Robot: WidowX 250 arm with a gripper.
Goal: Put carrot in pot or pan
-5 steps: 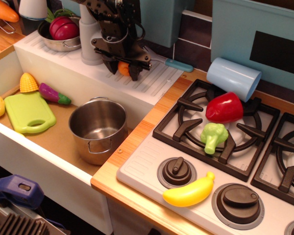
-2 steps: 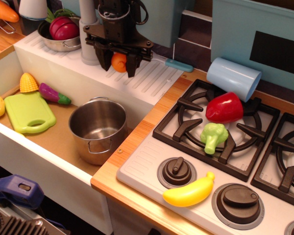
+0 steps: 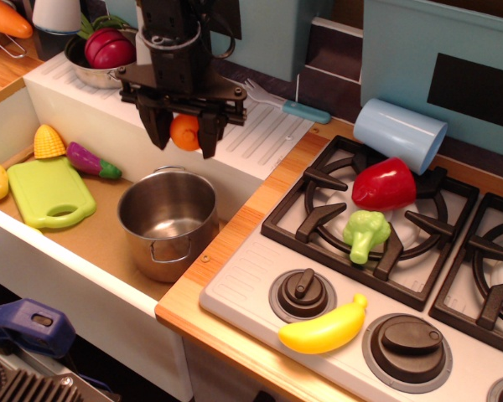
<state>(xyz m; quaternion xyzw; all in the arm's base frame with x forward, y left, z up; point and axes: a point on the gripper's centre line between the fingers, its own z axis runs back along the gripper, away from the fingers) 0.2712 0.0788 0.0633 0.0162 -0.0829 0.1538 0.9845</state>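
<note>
My black gripper point(image 3: 184, 138) is shut on the small orange carrot point(image 3: 185, 131) and holds it in the air, above the far rim of the pot. The shiny steel pot point(image 3: 168, 223) stands upright and empty in the sink basin, just below and in front of the gripper. The carrot shows between the two fingers point(image 3: 209, 139), clear of the ridged drainboard point(image 3: 260, 134) behind it.
A green cutting board point(image 3: 50, 193), toy corn point(image 3: 49, 141) and eggplant point(image 3: 93, 160) lie in the sink to the left. A metal bowl point(image 3: 96, 74) with a red vegetable sits behind. A fork point(image 3: 285, 104) lies on the drainboard. The stove holds a red pepper point(image 3: 384, 185), broccoli point(image 3: 365, 234), banana point(image 3: 324, 328) and blue cup point(image 3: 400, 134).
The gripper has lifted the carrot off the drainboard and carried it left and toward the front, until it hangs over the pot's far rim. The pot has not moved.
</note>
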